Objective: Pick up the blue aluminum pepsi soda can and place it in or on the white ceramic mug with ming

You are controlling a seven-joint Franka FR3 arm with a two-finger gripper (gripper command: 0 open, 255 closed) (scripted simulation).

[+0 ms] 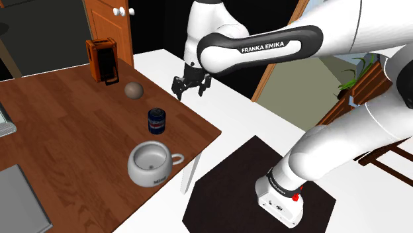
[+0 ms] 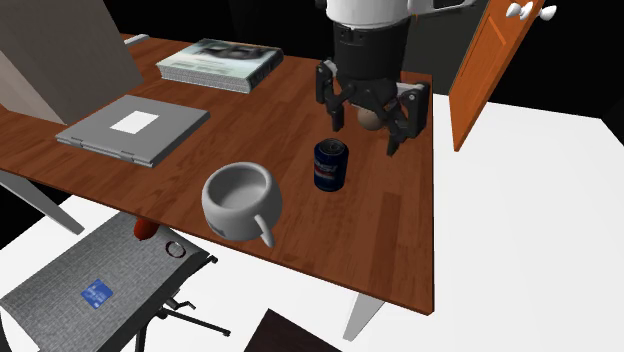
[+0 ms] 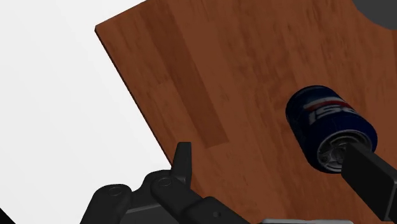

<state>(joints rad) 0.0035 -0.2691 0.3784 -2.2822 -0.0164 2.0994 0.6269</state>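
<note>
Reddish-brown wooden surface (image 1: 66, 119) over a white floor, with black areas beyond an orange door (image 1: 109, 20); the dark blue soda can (image 1: 156, 121) stands upright near the surface's edge, between a white mug (image 1: 151, 163) and a grey-brown ball (image 1: 134, 90), touching neither; the mug sits with its opening upward, handle toward the edge; the white arm (image 1: 265, 46) holds the black jaws above the surface, open and clasping nothing; in the second exterior view they hang above and behind the can, in front of the ball; in the wrist view the can lies just beside one finger (image 3: 372, 175), unheld; a closed grey laptop (image 2: 133, 130) and a book (image 2: 218, 63) lie farther along the surface.
</note>
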